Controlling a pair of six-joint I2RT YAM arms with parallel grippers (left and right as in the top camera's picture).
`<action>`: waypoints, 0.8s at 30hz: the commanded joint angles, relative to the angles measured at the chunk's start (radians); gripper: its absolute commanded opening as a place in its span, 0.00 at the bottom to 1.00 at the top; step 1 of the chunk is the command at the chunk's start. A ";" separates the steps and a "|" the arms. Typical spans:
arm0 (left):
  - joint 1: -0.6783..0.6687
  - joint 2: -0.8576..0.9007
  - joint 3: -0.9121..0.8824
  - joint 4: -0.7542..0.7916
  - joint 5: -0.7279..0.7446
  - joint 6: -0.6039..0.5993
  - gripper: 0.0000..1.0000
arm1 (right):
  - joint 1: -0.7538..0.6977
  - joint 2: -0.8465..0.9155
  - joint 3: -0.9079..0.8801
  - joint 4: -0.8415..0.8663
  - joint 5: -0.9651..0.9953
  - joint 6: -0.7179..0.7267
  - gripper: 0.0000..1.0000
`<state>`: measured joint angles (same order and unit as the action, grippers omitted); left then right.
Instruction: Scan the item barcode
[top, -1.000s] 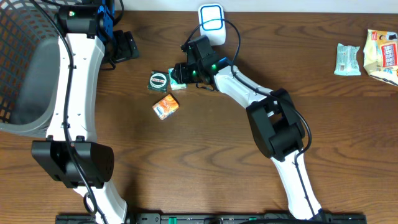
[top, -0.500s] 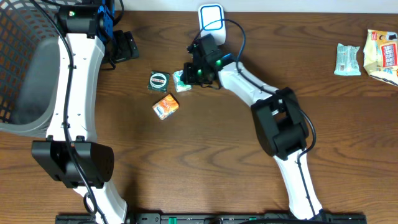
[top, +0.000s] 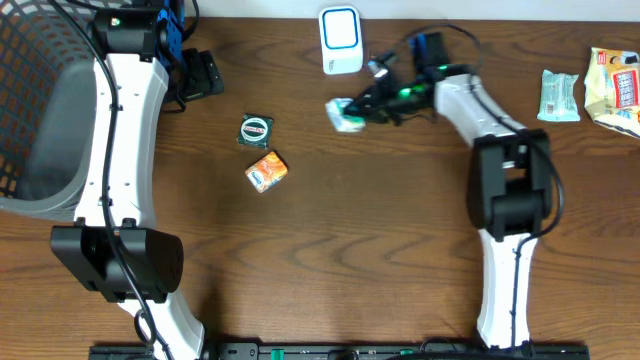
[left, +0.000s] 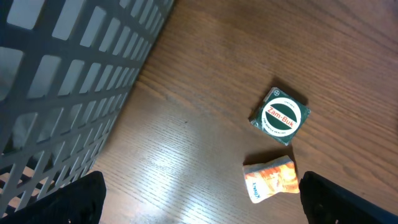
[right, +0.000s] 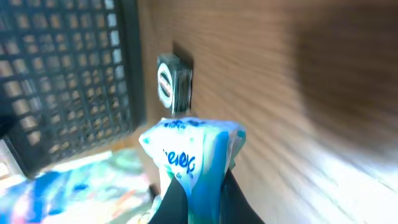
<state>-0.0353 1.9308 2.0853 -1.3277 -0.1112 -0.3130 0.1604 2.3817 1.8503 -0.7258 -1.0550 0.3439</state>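
You are looking at what appears to be a shop checkout set-up: a wooden table (top: 330, 250) carries a white barcode scanner (top: 341, 40), a dark mesh basket (top: 30, 120) sits at its left, and a green tin (top: 256, 129) and snack packets (top: 612, 88) lie about.

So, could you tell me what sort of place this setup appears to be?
Probably a mock shop checkout: a white scanner-like unit at the wooden table's far edge, a green tin and an orange packet as goods, and a wire basket alongside.
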 joint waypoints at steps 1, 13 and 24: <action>0.002 0.010 -0.006 -0.003 -0.012 0.008 0.98 | -0.042 -0.035 -0.008 -0.134 0.159 -0.147 0.01; 0.002 0.010 -0.006 -0.003 -0.012 0.008 0.98 | -0.055 -0.095 -0.004 -0.320 0.655 -0.153 0.43; 0.002 0.010 -0.006 -0.003 -0.012 0.008 0.98 | 0.069 -0.350 -0.003 -0.324 0.924 -0.218 0.56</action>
<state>-0.0353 1.9308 2.0853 -1.3277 -0.1112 -0.3130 0.1646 2.0800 1.8435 -1.0576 -0.2634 0.1600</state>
